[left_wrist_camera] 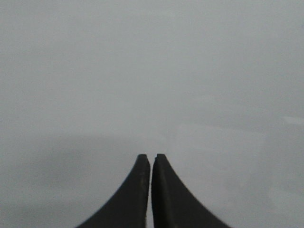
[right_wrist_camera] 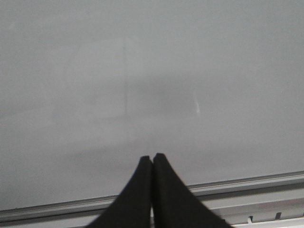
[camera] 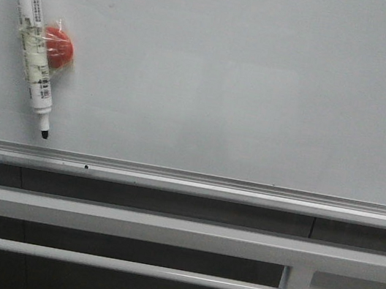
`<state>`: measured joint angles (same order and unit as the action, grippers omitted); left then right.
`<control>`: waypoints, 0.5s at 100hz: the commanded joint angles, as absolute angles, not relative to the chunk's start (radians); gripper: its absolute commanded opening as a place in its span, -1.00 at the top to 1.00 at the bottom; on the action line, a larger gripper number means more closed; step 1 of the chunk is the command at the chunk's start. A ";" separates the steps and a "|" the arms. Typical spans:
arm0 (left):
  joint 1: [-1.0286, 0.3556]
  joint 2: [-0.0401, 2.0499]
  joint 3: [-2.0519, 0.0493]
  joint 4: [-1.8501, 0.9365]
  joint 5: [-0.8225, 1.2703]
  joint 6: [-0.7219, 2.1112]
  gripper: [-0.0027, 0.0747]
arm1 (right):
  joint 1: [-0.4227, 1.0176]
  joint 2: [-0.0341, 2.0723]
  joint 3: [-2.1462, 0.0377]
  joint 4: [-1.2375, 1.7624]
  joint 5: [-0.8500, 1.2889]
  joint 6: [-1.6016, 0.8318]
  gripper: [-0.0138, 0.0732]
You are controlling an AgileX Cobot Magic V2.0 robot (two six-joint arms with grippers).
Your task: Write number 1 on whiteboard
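Whiteboard (camera: pixel 247 87) bare of strokes, marker pen (camera: pixel 32 32) with red magnet (camera: pixel 59 47) on it, both jaws closed, empty

A marker pen (camera: pixel 34 40) hangs tilted at the whiteboard's (camera: pixel 247 87) upper left, a magnet (camera: pixel 58 47) just right of it
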<state>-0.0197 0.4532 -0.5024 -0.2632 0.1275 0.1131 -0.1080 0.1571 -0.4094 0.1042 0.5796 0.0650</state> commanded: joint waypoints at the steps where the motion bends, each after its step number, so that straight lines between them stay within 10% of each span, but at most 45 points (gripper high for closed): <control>1: -0.026 0.514 -0.536 -0.280 0.033 0.108 0.98 | -0.106 0.220 -0.449 0.121 0.501 0.066 0.83; 31: -0.030 0.562 -0.536 -0.271 0.111 0.148 0.96 | -0.106 0.300 -0.544 0.153 0.551 0.064 0.83; 50: -0.102 0.562 -0.527 -0.289 0.271 0.238 0.52 | -0.106 0.300 -0.551 0.157 0.551 0.048 0.83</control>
<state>-0.0626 0.5541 -0.5004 -0.2674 0.2710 0.2176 -0.1080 0.2825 -0.5166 0.1488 0.6172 0.0616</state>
